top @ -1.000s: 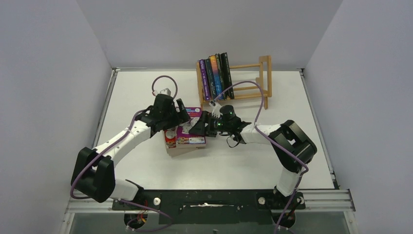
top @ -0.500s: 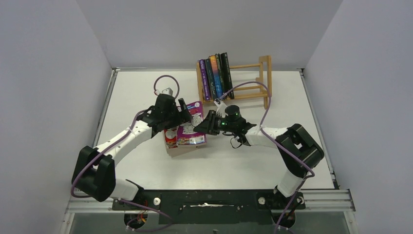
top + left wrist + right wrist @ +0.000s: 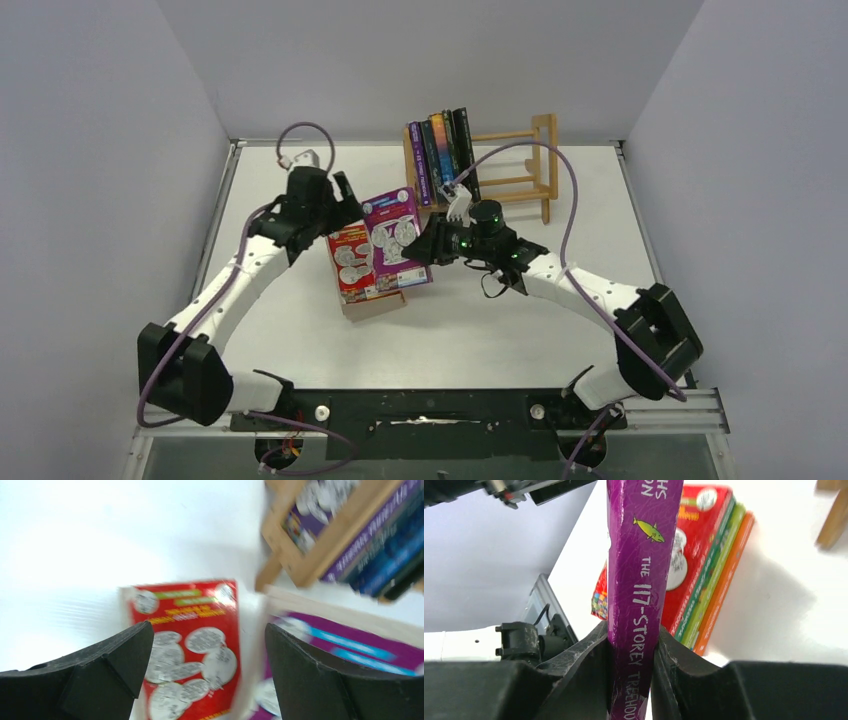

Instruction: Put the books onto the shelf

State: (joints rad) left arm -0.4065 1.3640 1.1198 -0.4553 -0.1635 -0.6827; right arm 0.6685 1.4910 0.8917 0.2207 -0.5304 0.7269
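A purple book [image 3: 393, 238] with cartoon cover hangs tilted above the table, my right gripper [image 3: 431, 246] shut on its spine [image 3: 638, 580]. In the right wrist view both fingers [image 3: 589, 655] press the spine. Below it lies a stack with a red book [image 3: 353, 264] on top; green and orange edges [image 3: 711, 582] show beneath. My left gripper [image 3: 345, 200] stands open above and left of the stack, the red cover [image 3: 192, 640] between its spread fingers, touching nothing. The wooden shelf [image 3: 520, 165] at the back holds several upright books [image 3: 440, 155] at its left end.
The right part of the shelf's rails [image 3: 530, 140] holds no books. Grey walls enclose the white table [image 3: 560, 330] on three sides. The left arm's purple cable [image 3: 300, 135] loops near the back edge.
My right gripper shut on the purple book and raised it off the stack, tilting it up. The left gripper drew back and to the left, staying open.
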